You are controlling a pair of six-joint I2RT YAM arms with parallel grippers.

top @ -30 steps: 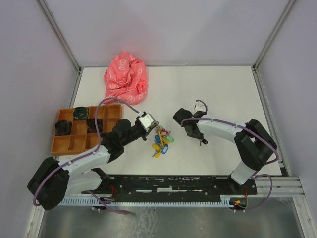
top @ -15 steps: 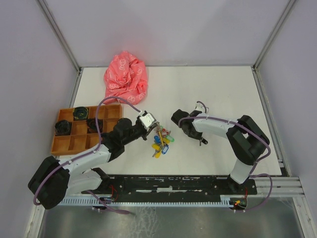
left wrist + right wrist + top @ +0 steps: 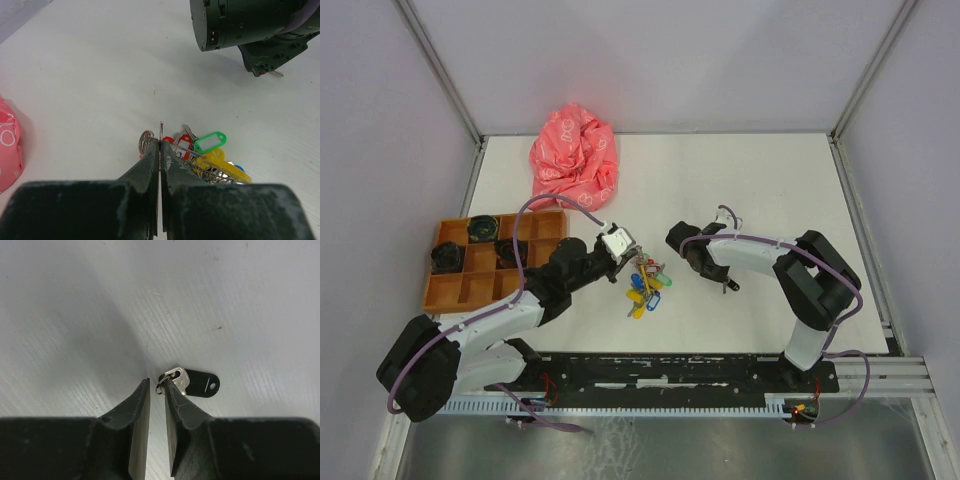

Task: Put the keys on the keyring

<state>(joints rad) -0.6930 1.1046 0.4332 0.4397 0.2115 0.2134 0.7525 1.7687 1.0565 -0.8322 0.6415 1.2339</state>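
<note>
My left gripper is shut on the thin wire of the keyring. From it a bunch of coloured tags and keys lies on the table. A red plastic piece sits in that bunch; I cannot tell if it is a key. The black-headed key lies flat and apart, to the right. My right gripper points down at it, its jaws a narrow gap apart. The key's small silver loop touches the right fingertip.
A crumpled pink cloth lies at the back left. An orange divided tray holding black round parts stands at the left edge. The right arm's dark body fills the top right of the left wrist view.
The right gripper's jaws have narrowed over the black key, and the right arm's elbow has drawn in leftward. The left gripper and the bunch have not moved.
</note>
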